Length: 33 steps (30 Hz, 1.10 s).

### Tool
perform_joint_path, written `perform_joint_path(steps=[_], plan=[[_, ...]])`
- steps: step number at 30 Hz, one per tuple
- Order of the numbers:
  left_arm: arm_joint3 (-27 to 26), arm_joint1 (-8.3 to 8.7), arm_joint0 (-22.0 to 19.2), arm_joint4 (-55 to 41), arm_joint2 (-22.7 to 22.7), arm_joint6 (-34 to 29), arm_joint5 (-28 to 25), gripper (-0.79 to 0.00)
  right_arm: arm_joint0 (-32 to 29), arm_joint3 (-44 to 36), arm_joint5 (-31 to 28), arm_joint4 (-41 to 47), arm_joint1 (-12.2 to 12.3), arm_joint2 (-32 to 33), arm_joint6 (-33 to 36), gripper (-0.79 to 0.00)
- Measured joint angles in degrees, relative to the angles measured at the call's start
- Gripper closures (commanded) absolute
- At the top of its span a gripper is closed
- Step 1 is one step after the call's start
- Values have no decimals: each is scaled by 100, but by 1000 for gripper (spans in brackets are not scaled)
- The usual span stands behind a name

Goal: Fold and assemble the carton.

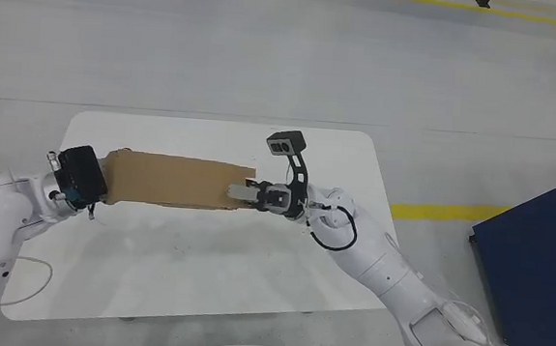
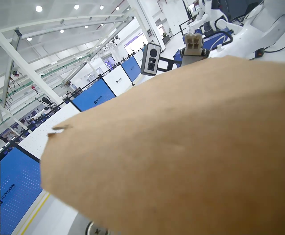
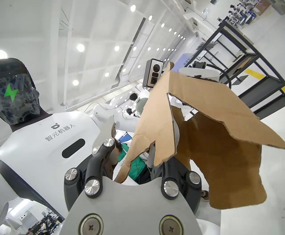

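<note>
The carton (image 1: 171,180) is an opened-up brown cardboard box stretched lengthwise between my two arms over the white table (image 1: 204,265). My left gripper (image 1: 91,181) is at its left end, with the board covering it. My right gripper (image 1: 241,194) is at the carton's right end. In the right wrist view the carton (image 3: 200,106) shows loose end flaps, one hanging between the right gripper's (image 3: 133,138) spread fingers; the pale finger (image 3: 110,131) stands clear of the board. From the left wrist the carton (image 2: 178,144) spans the foreground, the right gripper (image 2: 193,45) beyond its far edge.
The table's front half (image 1: 183,283) is bare white surface. A dark blue panel (image 1: 534,259) stands on the floor to the right, past a yellow floor line (image 1: 440,211). The right arm's wrist camera (image 1: 287,145) sticks up above the carton's end.
</note>
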Motion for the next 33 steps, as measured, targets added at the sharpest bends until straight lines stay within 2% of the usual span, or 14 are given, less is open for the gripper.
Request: perform_joint_path(steps=[2,3,4,5,6,7,12,17,22,25,28,33], plan=[[5,2,-20,9,24,-24,-47,0,27,15,55,15,-6,-25,54,-191],[5,2,-28,-8,26,-27,-60,-74,41,30,73,22,-10,-36,73,-114],[-8,4,-37,-40,20,-29,-79,-219,61,59,90,29,-17,-49,90,0],[-22,6,-40,-64,7,-35,-94,-431,77,82,101,35,-24,-61,100,0],[-38,10,-40,-85,-12,-45,-109,-763,93,105,110,38,-31,-75,109,0],[-60,15,-39,-110,-43,-62,-131,-785,117,135,120,36,-42,-94,119,0],[-108,38,21,-387,-235,-125,-181,-785,199,203,107,11,-88,-166,107,0],[69,60,195,-1244,-616,-522,-208,-785,212,80,-122,-45,-120,-166,-122,0],[299,94,633,-2510,-1118,-741,-349,-785,192,197,-646,-478,-90,77,-647,0],[211,129,1056,-2988,-1446,-763,-529,-785,128,173,-902,-811,-70,213,-905,0],[57,153,1483,-3215,-1706,-823,-629,-785,118,148,-914,-842,-64,236,-916,0],[54,153,1490,-3213,-1705,-824,-623,-785,120,152,-909,-834,-64,233,-911,0]])
